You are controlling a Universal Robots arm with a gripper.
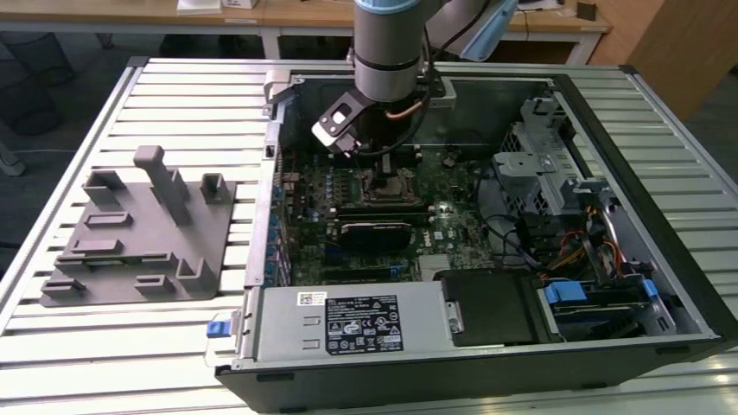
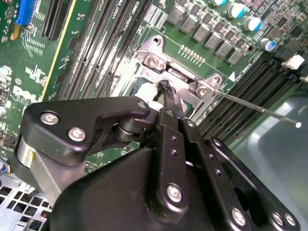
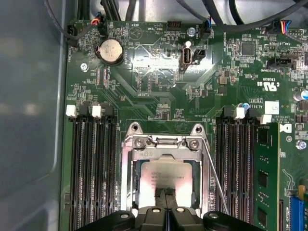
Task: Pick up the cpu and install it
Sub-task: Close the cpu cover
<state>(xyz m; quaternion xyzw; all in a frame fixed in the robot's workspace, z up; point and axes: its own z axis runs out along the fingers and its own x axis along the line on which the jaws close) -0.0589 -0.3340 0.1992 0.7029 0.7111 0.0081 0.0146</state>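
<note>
The cpu, a flat square chip with a shiny silver top, lies flat inside the metal-framed socket on the green motherboard. In the first wrist view my gripper is directly over the chip. Its two black fingertips are pressed together and sit on or just above the chip's top. The second wrist view shows the narrow shut fingers reaching down into the socket frame. In the exterior view the arm stands upright over the socket inside the open computer case.
A thin wire load lever runs along one side of the socket. Memory slots flank it on both sides. A grey plastic fixture block sits on the slatted table at the exterior view's left. The case walls, drive cage and power supply surround the board.
</note>
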